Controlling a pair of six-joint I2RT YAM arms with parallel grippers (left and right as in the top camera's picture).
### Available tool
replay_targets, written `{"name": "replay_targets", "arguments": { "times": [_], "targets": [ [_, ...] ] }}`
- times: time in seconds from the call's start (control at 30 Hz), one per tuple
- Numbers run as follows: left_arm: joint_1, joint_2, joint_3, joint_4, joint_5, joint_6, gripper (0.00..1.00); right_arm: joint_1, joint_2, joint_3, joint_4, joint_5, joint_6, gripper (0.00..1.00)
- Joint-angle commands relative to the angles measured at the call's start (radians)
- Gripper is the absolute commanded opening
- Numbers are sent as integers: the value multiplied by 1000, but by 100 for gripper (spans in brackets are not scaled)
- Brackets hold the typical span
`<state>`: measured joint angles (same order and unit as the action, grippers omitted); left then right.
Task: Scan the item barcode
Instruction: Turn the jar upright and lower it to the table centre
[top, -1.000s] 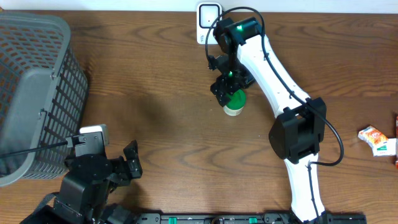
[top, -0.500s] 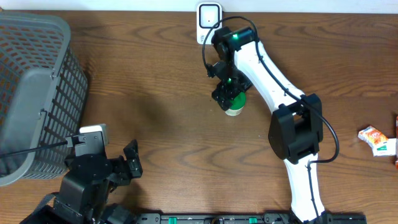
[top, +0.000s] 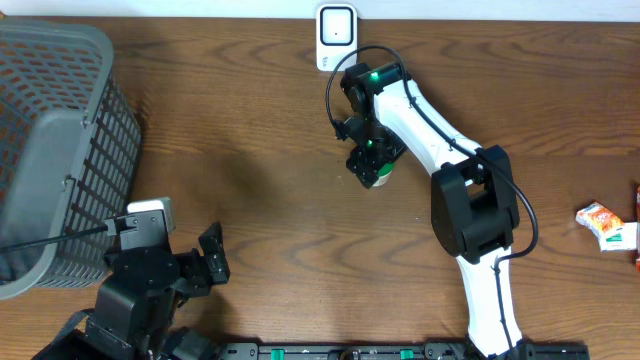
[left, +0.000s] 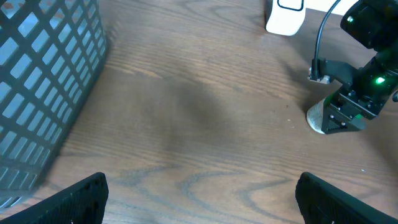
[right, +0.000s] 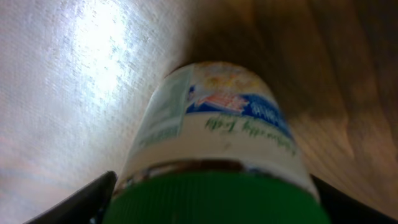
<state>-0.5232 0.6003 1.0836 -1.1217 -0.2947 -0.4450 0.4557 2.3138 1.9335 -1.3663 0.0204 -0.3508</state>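
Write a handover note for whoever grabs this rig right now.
Left gripper: open, empty, raised over the near left of the table.
Right gripper: down over the upright green-capped bottle, fingers either side of the cap; a firm grip is not clear.
Bottle: standing on the table, a little in front of the white scanner at the far edge.
Done: bottle reached.
Left: grasp, lift, scan it.

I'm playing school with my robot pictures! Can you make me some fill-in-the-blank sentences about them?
1. The bottle has a ____ lid.
2. The grey basket is on the robot's ____ side.
3. The left gripper holds ____.
4. The right gripper reaches around the ____.
Missing words: green, left, nothing, bottle.
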Motion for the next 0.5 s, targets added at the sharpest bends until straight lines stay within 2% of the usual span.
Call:
{"name": "replay_targets", "arguments": {
  "times": [0.0,0.17,0.47],
  "targets": [
    [7,0,14,1,-14,-5,97,10,-19,-4,7,8,39,73],
    [7,0,14,1,-14,-5,97,11,-19,-4,3,9,137,56],
    [7,0,14,1,-14,-5,97,22,-19,-3,-31,8,391,49]
  ]
}}
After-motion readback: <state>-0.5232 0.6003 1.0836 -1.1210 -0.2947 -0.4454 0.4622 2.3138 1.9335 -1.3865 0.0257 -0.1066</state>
